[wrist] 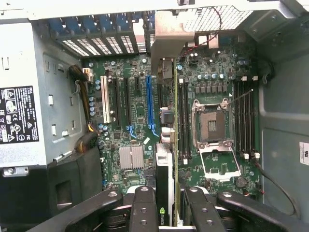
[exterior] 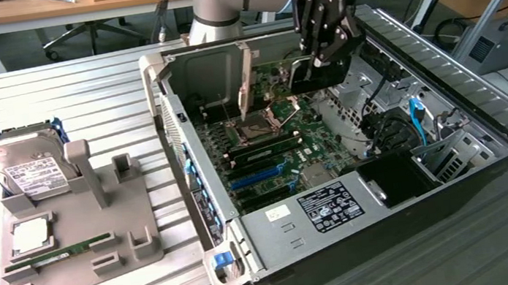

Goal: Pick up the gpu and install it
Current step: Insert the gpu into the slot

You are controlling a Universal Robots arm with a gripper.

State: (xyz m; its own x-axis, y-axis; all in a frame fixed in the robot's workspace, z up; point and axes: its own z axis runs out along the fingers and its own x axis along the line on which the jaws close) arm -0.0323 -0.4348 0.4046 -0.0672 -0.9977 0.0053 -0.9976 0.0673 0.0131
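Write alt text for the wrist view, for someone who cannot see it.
The gripper holds the gpu edge-on, with the motherboard beyond it inside the open computer case. An empty CPU socket lies to one side of the card.

We read the computer case as bare grey sheet metal, matt and perforated in places. The motherboard is green lacquered board with a slight sheen; its heat sink is finned silvery metal, and the socket frame is brighter, polished metal. The gpu is a thin dark board with a bracket of dull silvery metal. The gripper has fingers in smooth black with a satin gloss. The hard drive is silvery metal under a white paper label, and the holder beneath it is matt grey plastic.
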